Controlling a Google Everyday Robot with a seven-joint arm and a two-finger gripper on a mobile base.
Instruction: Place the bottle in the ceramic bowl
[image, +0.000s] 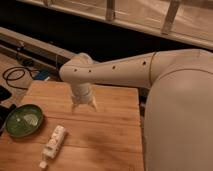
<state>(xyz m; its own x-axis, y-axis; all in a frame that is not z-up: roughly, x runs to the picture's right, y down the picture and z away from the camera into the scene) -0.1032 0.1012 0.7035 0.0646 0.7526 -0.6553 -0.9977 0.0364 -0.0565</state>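
The bottle (53, 145) is a slim white plastic bottle lying flat on the wooden table (107, 135), its cap toward the near left. The ceramic bowl (23, 120) is green and glossy with a darker rim, standing at the table's left edge, just left of the bottle and apart from it. My gripper (84, 106) hangs from the white arm above the table's middle, pointing down, up and to the right of the bottle. It holds nothing.
My big white arm (170, 95) fills the right side. Black cables (17, 76) lie on the floor beyond the table's far left corner. A dark gap and rails run behind the table.
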